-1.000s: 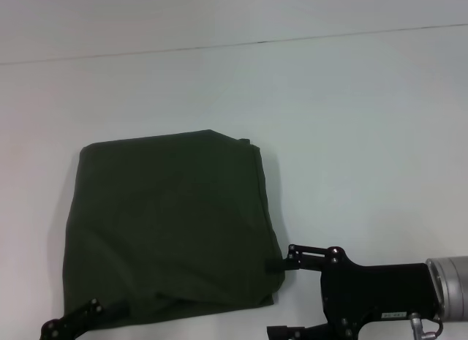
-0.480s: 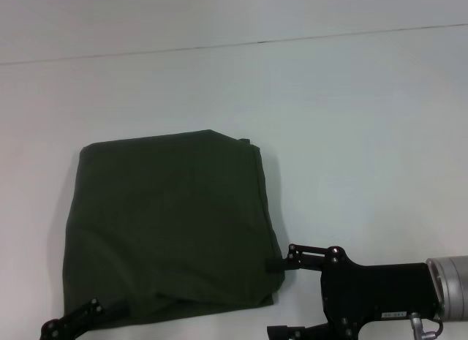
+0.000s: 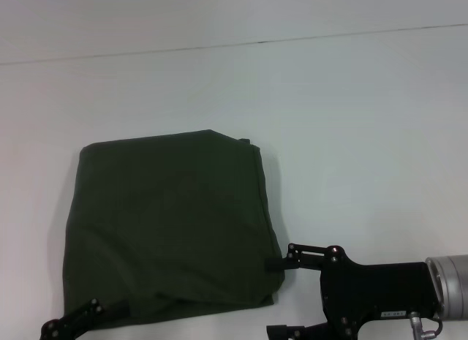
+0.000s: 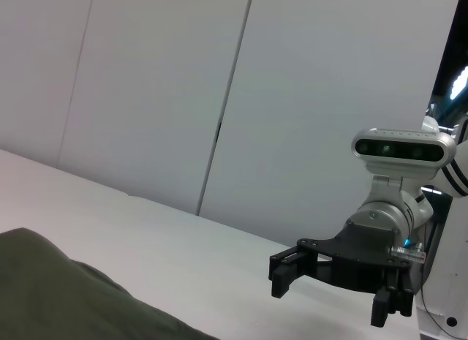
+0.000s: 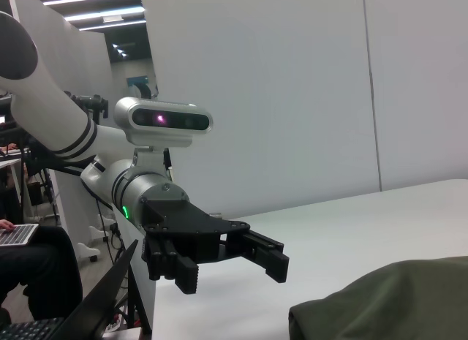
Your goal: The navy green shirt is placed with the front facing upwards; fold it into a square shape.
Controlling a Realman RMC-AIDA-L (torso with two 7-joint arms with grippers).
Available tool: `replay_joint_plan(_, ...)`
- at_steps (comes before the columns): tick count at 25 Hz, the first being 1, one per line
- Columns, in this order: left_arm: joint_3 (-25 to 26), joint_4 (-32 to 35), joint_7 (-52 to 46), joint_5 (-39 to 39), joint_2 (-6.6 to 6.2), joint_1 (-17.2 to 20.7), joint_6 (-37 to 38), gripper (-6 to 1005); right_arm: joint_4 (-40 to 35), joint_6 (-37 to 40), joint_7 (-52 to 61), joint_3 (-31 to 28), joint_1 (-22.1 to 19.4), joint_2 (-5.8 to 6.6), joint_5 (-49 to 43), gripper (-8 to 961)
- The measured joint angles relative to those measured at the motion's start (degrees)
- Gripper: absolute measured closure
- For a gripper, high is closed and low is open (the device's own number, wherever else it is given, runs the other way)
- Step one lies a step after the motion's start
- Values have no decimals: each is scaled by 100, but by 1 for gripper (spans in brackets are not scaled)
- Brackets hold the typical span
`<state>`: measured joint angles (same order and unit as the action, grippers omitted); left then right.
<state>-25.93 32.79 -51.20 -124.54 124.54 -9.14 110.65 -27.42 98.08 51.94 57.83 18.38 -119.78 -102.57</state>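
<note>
The navy green shirt point(image 3: 168, 223) lies folded into a rough square on the white table point(image 3: 351, 135), with no print showing. My right gripper point(image 3: 278, 297) stands open at the shirt's near right corner, and its upper fingertip point(image 3: 273, 265) hovers over the cloth's edge. It also shows open in the left wrist view, as the right gripper point(image 4: 333, 300) just past the shirt point(image 4: 58, 296). My left gripper point(image 5: 228, 273) is open by the shirt's point(image 5: 395, 303) near left corner. In the head view only one of its fingers point(image 3: 88, 314) shows, at the cloth's near edge.
White table surface stretches behind and to the right of the shirt. A line point(image 3: 263, 42) marks the table's far edge. White wall panels point(image 4: 146, 99) stand behind the table.
</note>
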Motion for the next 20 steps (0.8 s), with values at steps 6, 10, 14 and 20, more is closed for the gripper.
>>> replay_joint_plan(6, 0, 0, -2, 0, 0, 0, 0, 96, 0, 0, 0, 0, -1, 0, 0, 44)
replay_joint_plan(10, 0, 0, -4, 0, 0, 0, 0, 97, 0, 0, 0, 0, -1, 0, 0, 44)
replay_joint_plan(14, 0, 0, -4, 0, 0, 0, 0, 97, 0, 0, 0, 0, -8, 0, 0, 44)
replay_joint_plan(20, 0, 0, -4, 0, 0, 4, 0, 97, 0, 8, 0, 0, -10, 0, 0, 43)
